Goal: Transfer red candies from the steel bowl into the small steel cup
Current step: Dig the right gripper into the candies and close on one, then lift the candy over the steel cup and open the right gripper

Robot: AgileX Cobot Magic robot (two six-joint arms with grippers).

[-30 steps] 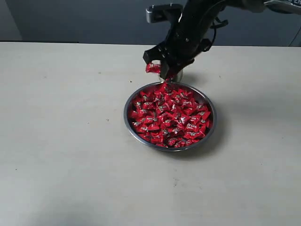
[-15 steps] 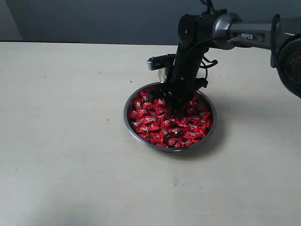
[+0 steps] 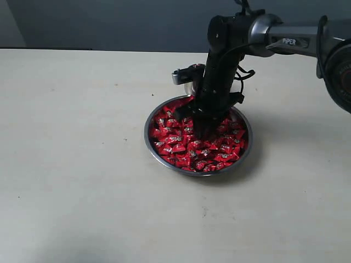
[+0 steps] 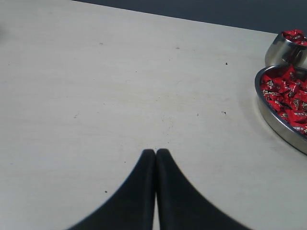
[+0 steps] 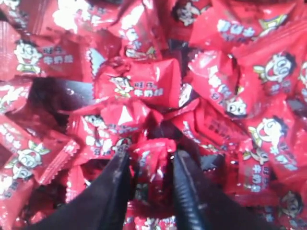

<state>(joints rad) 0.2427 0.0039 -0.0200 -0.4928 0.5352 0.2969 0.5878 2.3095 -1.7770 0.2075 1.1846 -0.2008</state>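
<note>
Down from the cup [image 4: 280, 51] drops the right gripper [image 5: 149, 157] into the bowl [image 3: 147, 134] of candies [image 3: 178, 147], jaws apart astride one that looks light and slippery, best pinched at its plump middle; left gripper [image 4: 156, 154] idles, jaws together.

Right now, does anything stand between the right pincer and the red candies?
Nothing visible does. The right pincer is down in the steel bowl, its tips among the red candies, and one candy sits between its fingers.
</note>
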